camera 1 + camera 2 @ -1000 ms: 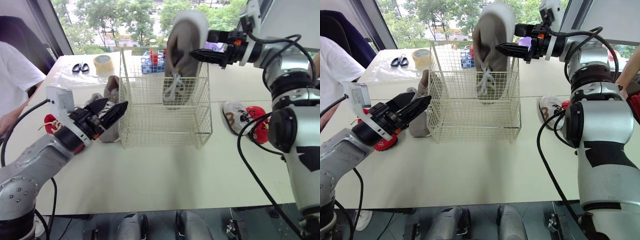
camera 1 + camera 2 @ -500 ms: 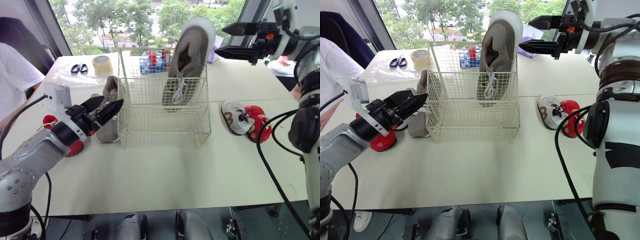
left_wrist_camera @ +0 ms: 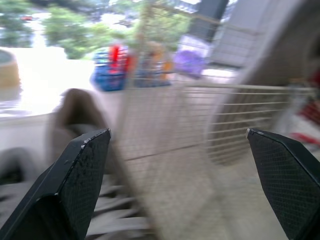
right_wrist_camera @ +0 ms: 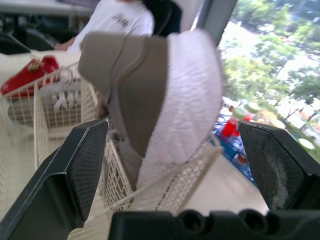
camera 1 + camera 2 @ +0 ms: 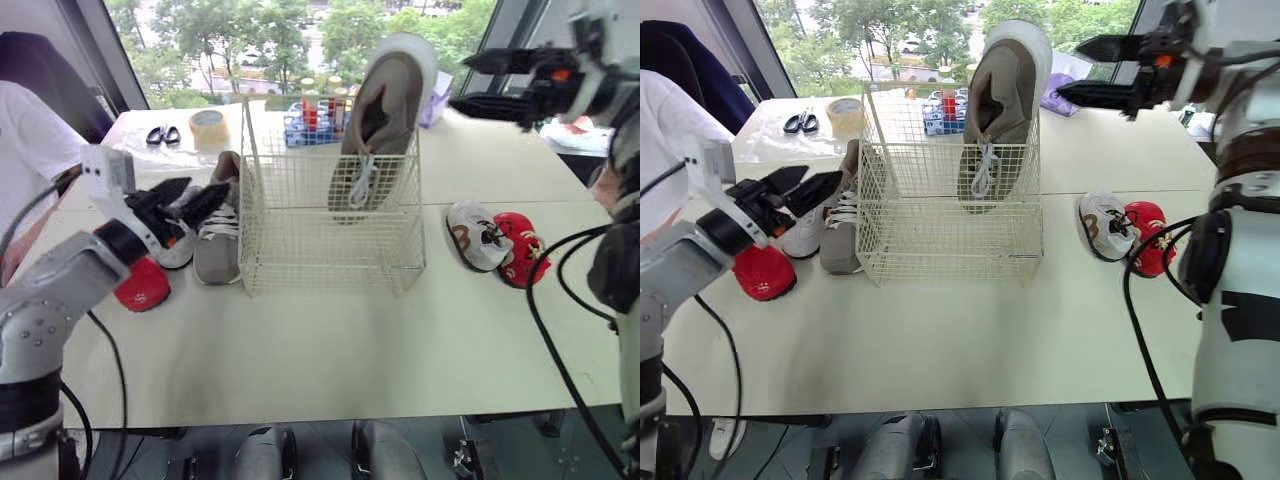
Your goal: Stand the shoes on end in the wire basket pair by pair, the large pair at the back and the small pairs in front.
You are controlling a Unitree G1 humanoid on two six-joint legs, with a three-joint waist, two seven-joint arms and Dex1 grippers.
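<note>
A white wire basket [image 5: 330, 235] stands mid-table. One large beige shoe [image 5: 382, 115] stands on end in its back right corner, leaning on the rim. Its mate [image 5: 218, 245] lies flat just left of the basket, beside a small white shoe [image 5: 178, 248] and a small red shoe [image 5: 142, 285]. Another small white shoe [image 5: 474, 236] and red shoe [image 5: 521, 250] lie to the basket's right. My left gripper [image 5: 200, 190] hovers open over the shoes on the left. My right gripper [image 5: 460, 82] is open in the air, right of the upright shoe [image 4: 165, 100] and clear of it.
At the table's far side are scissors [image 5: 160, 135], a tape roll [image 5: 207, 127], a blue crate of bottles [image 5: 308, 122] and a purple object [image 5: 433, 95]. A person in a white shirt [image 5: 28, 150] sits at the left edge.
My right gripper let go of the large shoe, which now stands in the basket, and drew back to the right. My left gripper pulled away from the basket, leftward.
</note>
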